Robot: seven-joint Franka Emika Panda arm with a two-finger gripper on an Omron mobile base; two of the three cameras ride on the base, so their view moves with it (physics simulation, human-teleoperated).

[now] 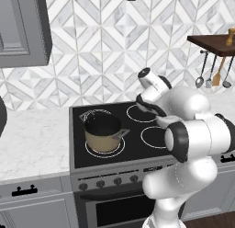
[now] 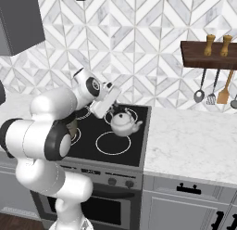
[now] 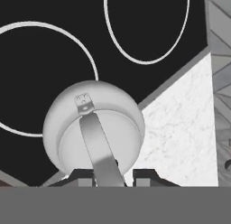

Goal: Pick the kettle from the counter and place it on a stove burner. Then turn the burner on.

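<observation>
The small white-silver kettle (image 2: 124, 123) hangs by its arched handle (image 3: 103, 151) from my gripper (image 2: 112, 109), which is shut on that handle. In the right base view it sits low over the right side of the black cooktop, in front of the rear right stove burner (image 2: 134, 114); whether it touches the glass I cannot tell. In the hand view the kettle (image 3: 92, 128) lies below my gripper (image 3: 113, 175), over the cooktop's edge beside the counter (image 3: 180, 133), with one burner ring (image 3: 81, 47) next to it and another (image 3: 146, 60) beyond. The front right burner (image 2: 113, 143) is bare.
A tan pot (image 1: 103, 130) with a black inside stands on the front left burner. Knobs (image 1: 108, 181) line the stove front. Marble counter (image 2: 194, 141) runs right of the stove. A shelf (image 2: 208, 55) with hanging utensils (image 2: 213, 92) is on the right wall; my arm (image 1: 193, 126) blocks much of the left base view.
</observation>
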